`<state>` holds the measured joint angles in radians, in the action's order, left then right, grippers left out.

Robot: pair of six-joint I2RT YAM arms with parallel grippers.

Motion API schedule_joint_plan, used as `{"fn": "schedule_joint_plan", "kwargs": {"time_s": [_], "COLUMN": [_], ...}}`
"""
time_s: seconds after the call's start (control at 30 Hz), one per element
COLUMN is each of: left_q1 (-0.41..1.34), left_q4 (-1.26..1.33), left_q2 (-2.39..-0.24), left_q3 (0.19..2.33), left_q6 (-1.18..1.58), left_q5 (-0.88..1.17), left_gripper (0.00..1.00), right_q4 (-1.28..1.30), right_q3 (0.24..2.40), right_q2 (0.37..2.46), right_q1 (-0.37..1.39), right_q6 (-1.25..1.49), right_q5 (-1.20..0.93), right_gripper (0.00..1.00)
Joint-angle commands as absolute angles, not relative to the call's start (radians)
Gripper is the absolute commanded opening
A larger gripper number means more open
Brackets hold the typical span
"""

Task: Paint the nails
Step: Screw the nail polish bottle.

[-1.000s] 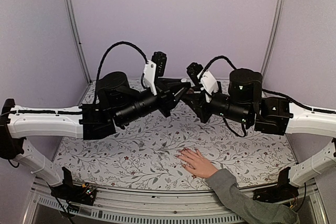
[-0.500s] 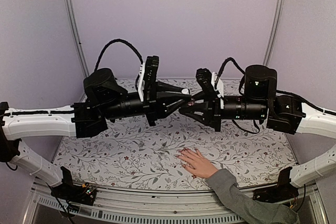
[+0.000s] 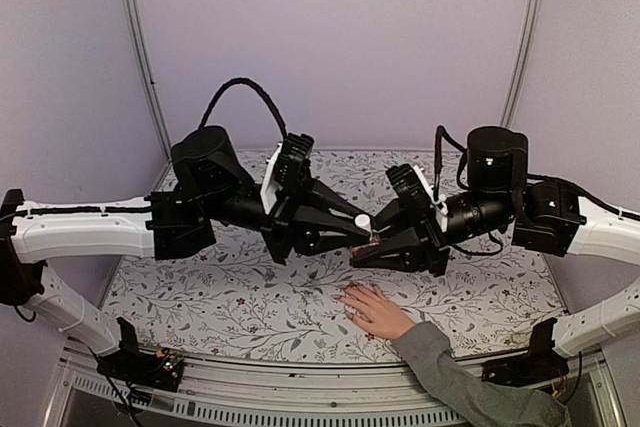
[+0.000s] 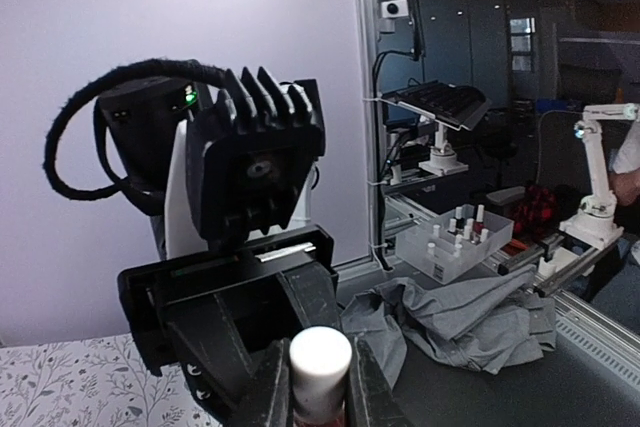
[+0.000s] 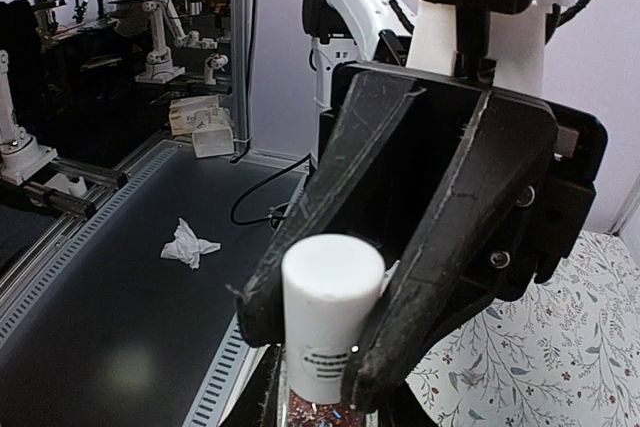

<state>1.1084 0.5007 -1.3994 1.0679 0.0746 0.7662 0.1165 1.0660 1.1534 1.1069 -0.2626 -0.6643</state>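
Observation:
A small nail-polish bottle (image 3: 368,241) with a white cap (image 3: 361,220) hangs in mid-air between my two grippers. My left gripper (image 3: 358,225) is shut on the white cap (image 4: 320,362). From the other side, my right gripper (image 3: 372,247) is shut on the glittery red glass body (image 5: 318,412), below the cap (image 5: 332,312). A light-skinned hand (image 3: 375,309) with a grey sleeve (image 3: 450,372) lies flat on the table just below them. Its nails (image 3: 343,293) are tiny and dark red at the fingertips.
A floral tablecloth (image 3: 240,297) covers the table. Beyond the table, the left wrist view shows a clear box of polish bottles (image 4: 455,247) and a crumpled grey cloth (image 4: 470,312). A crumpled tissue (image 5: 190,244) lies on a dark surface.
Both arms have swung together, bringing the point where the grippers meet closer to the hand. The hand has stayed still.

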Motion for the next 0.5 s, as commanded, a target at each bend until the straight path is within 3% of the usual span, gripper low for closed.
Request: {"fn": "schedule_joint_plan", "kwargs": {"time_s": [0.0,0.27,0.4,0.47], "left_q1": [1.079,1.071,1.056,1.041], "left_q4": [0.333,0.303,0.285,0.311], "left_q2": [-1.471,-1.549,-1.531,-1.488], "left_q3": [1.054,1.13,1.128,1.102], "left_q6": [0.086,0.077,0.059,0.058], "left_q5": [0.902,1.06,0.993,0.93], "left_gripper": [0.0,0.0,0.0,0.05], "right_q4": [-0.053,-0.061,-0.05,-0.046], "right_q3": [1.116,1.157,1.157,1.149], "right_q2": [1.106,1.147,1.151,1.141], "right_q1": [1.127,1.129,1.128,1.128], "right_q6": [-0.339,-0.294,-0.297,-0.303], "right_q5": [-0.946,-1.087,-1.072,-1.048], "right_gripper": [0.0,0.0,0.0,0.0]}}
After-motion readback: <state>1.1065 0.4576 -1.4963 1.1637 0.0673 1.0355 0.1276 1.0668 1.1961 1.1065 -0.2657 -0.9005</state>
